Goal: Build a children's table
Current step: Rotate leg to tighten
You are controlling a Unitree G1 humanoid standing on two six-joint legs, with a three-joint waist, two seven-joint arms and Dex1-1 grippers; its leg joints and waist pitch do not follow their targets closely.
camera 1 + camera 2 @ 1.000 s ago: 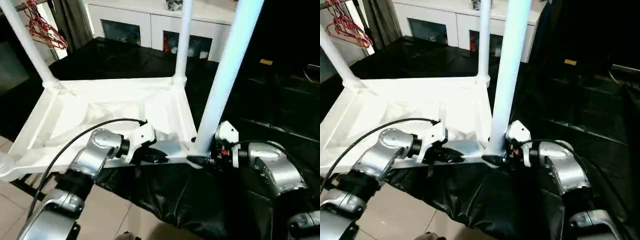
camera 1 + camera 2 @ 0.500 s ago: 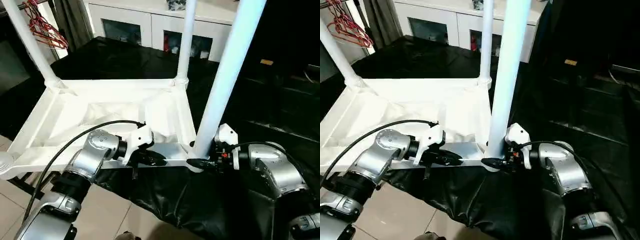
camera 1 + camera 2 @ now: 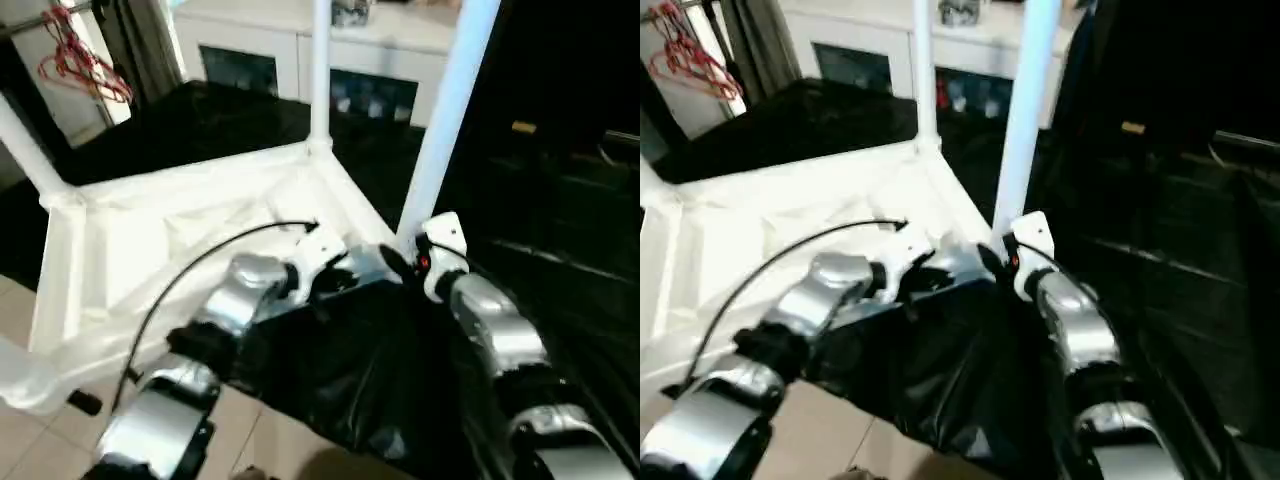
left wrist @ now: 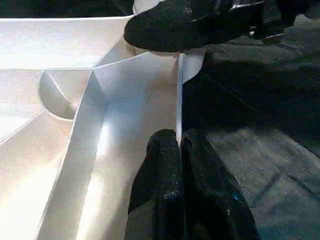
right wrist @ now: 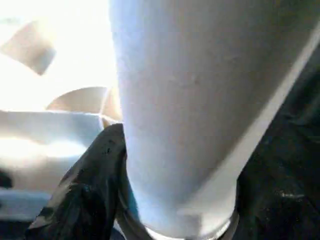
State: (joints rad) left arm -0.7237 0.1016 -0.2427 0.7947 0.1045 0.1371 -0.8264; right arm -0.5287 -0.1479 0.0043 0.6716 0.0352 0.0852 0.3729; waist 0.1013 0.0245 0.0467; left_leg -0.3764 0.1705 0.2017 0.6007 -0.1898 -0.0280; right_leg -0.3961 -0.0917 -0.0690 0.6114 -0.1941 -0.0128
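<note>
At near corner | left claw [image 4: 179, 150] pinches tabletop rim [image 4: 179, 100] | right claw [image 5: 165, 220] clasps leg [image 5: 190, 100]

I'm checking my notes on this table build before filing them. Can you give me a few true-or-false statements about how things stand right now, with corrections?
1. The table top lies underside up, ribs showing. True.
2. The left gripper is shut on the top's thin rim. True.
3. The right gripper holds a red hanger. False: it grips the near leg at its base.
4. No legs stand in the sockets yet. False: several stand upright.
5. The table rests on black sheeting. True.
</note>
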